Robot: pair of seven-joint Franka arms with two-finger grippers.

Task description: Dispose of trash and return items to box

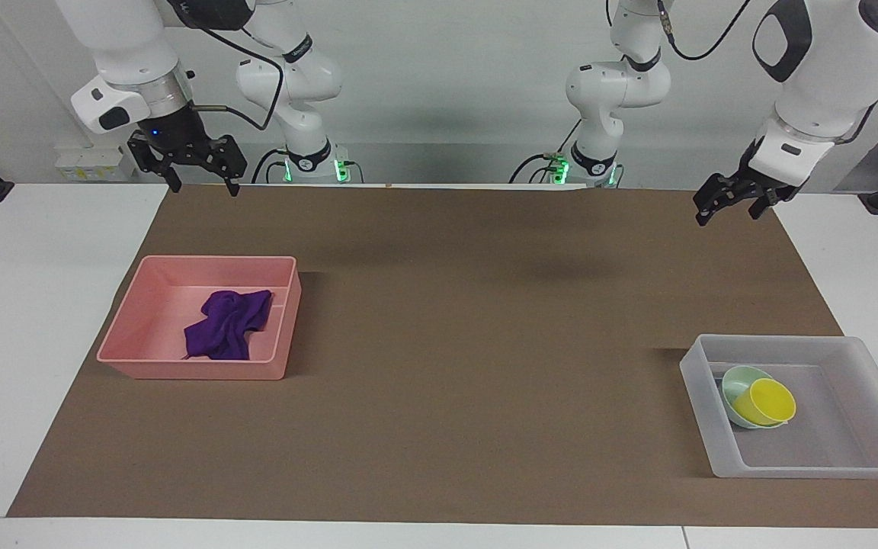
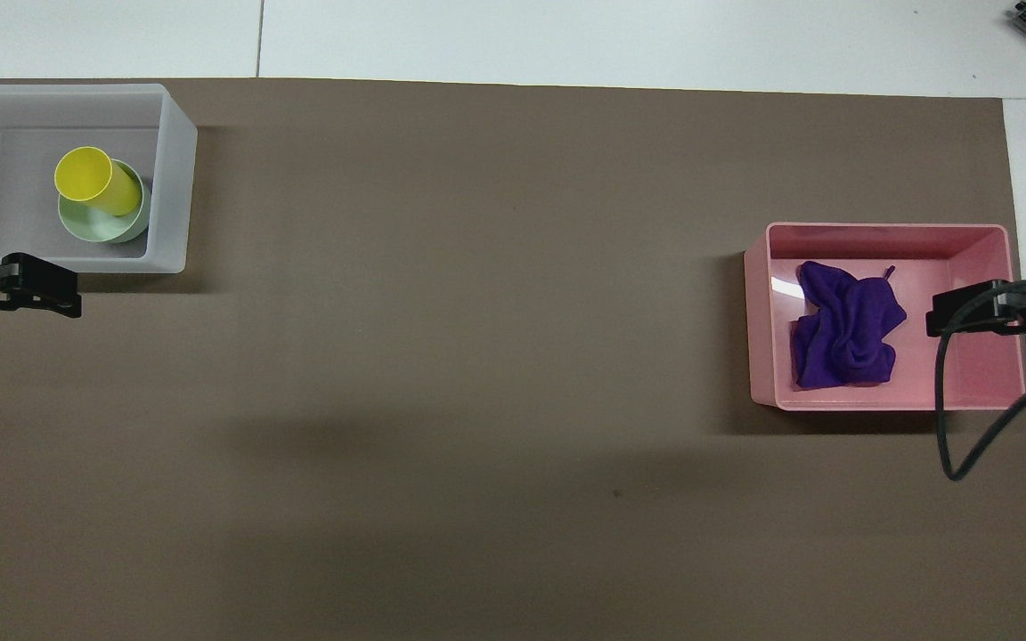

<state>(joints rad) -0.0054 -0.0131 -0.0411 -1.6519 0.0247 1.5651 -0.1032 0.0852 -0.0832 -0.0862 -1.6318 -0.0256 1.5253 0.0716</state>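
Note:
The purple rag [image 1: 227, 324] lies crumpled in the pink tray [image 1: 187, 371]; it also shows in the overhead view [image 2: 844, 336]. The yellow cup [image 1: 768, 402] rests tilted in the mint-green bowl [image 1: 736, 377] inside the translucent box [image 1: 702, 396]. In the overhead view the cup [image 2: 94, 181] sits on the bowl [image 2: 103, 227] in the box [image 2: 176, 178]. My left gripper [image 1: 725, 217] is open and empty, raised over the brown mat, clear of the box. My right gripper [image 1: 206, 190] is open and empty, raised over the pink tray.
A brown mat [image 1: 469, 343] covers most of the white table [image 1: 35, 305]. The pink tray [image 2: 887, 230] stands at the right arm's end, the box at the left arm's end. A black cable [image 2: 945, 401] hangs from the right gripper [image 2: 945, 312]. The left gripper [image 2: 50, 298] shows beside the box.

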